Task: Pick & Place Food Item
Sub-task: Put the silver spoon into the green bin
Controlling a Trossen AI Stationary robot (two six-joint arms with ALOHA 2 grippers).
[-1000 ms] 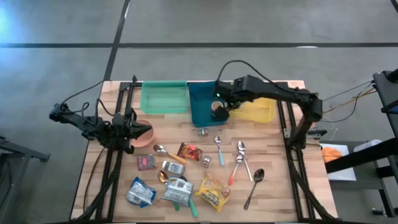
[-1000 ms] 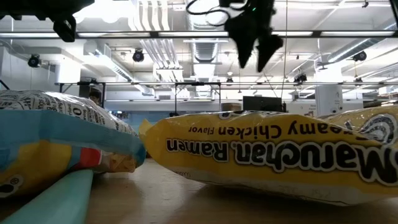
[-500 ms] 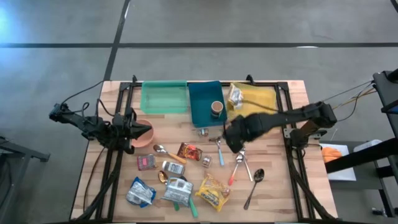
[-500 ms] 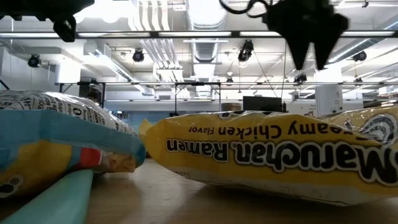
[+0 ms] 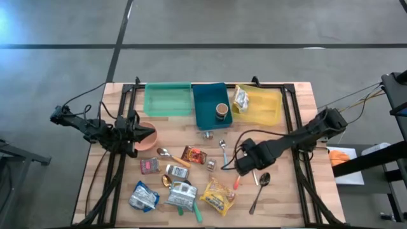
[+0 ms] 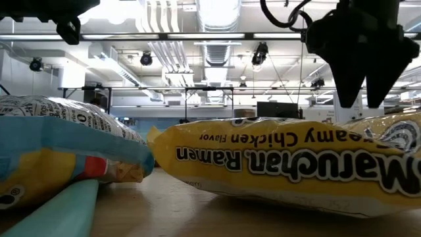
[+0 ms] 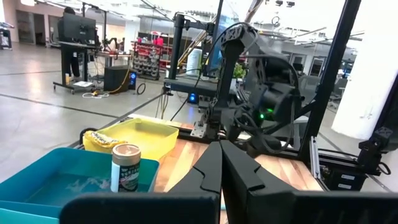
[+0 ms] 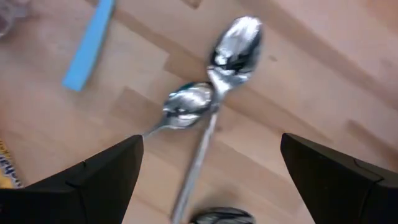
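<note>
Right wrist view shows the right gripper [image 8: 208, 171] with its fingers [image 8: 102, 171] spread wide and empty, directly above two crossed metal spoons [image 8: 214, 81] on the wooden table [image 8: 298, 93], a blue-handled spoon [image 8: 90, 43] lying just beside them. High view places this gripper [image 5: 245, 164] toward the table's right half, between the front edge and the bins. Along the back edge sit a green bin [image 5: 168, 100], a teal bin [image 5: 208, 105] holding a small cup [image 5: 221, 112], and a yellow bin [image 5: 264, 108] holding a crumpled food packet [image 5: 241, 98]. A yellow ramen packet [image 5: 218, 196] lies near the front edge among other wrapped snacks. The left gripper [image 5: 141, 134] rests closed by the left edge, beside a pink bowl [image 5: 147, 141].
</note>
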